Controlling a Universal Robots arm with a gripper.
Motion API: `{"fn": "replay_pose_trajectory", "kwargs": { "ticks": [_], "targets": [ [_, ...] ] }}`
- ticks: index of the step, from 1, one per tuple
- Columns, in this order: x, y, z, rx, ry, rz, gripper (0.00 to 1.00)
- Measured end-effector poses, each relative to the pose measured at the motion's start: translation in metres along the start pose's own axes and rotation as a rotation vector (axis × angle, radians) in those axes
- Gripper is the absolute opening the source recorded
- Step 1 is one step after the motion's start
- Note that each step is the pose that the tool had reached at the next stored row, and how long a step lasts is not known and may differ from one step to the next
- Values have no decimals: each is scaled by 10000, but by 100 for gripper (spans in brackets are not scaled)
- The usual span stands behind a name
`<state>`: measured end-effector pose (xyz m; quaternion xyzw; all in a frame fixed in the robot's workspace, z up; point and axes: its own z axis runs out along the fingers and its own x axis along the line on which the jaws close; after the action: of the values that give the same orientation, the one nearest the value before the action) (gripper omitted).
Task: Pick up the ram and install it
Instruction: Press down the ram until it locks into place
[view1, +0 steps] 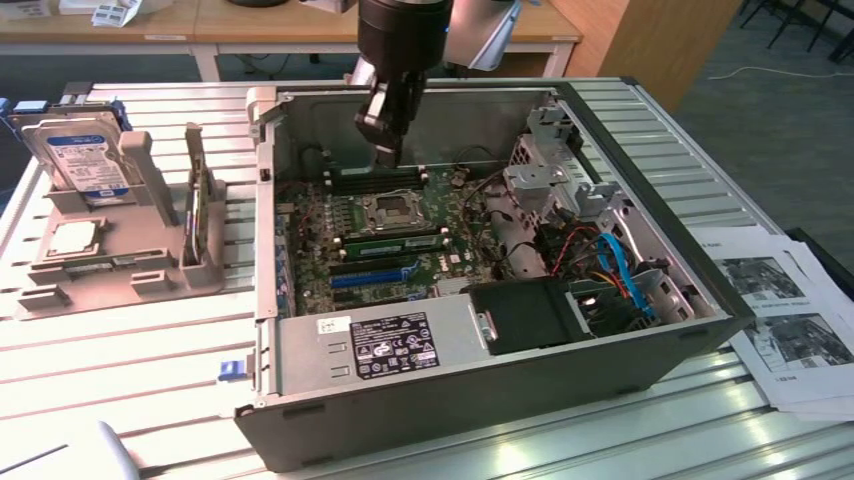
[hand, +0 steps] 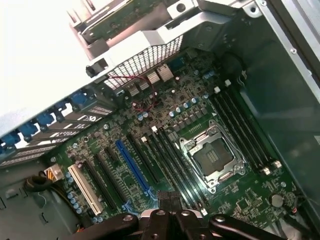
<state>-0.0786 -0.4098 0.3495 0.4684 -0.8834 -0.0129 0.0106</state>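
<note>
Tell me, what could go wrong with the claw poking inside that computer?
Two things, maybe. The claw hangs inside the open computer case, right above the motherboard. If it comes down a bit off target, it could bump the CPU socket beside the long black memory slots. Those slots are narrow and packed side by side, so a small tilt could miss a slot and press on the board instead.

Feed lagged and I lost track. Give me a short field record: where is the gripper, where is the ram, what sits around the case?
gripper: hangs above the motherboard, apart from it
ram: green stick, looks seated in a slot beside the CPU socket
case: open
exterior view's left: hard drive upright in grey holder
exterior view's right: printed papers
</note>
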Motion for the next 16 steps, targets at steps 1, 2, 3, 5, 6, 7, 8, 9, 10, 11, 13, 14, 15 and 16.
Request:
{"fn": "replay_pose_trajectory", "kwargs": {
  "ticks": [1,2,3,5,6,7,8,9,10,11,13,14,15,16],
  "targets": [
    [0,0,0,-1,-5,169,10],
    [0,0,0,-3,-12,359,10],
    [0,0,0,-3,-17,533,10],
    [0,0,0,-6,-29,883,10],
    [0,0,0,-7,-34,1059,10],
    [0,0,0,-8,-40,1238,10],
    [0,0,0,-10,-47,1428,10],
    [0,0,0,-11,-52,1609,10],
    [0,0,0,-13,-58,1787,10],
    [0,0,0,-14,-64,1968,10],
    [0,0,1,-16,-76,2326,10],
    [0,0,1,-17,-81,2506,10],
    [0,0,1,-18,-88,2701,10],
    [0,0,1,-20,-94,2860,10]
  ]
}}
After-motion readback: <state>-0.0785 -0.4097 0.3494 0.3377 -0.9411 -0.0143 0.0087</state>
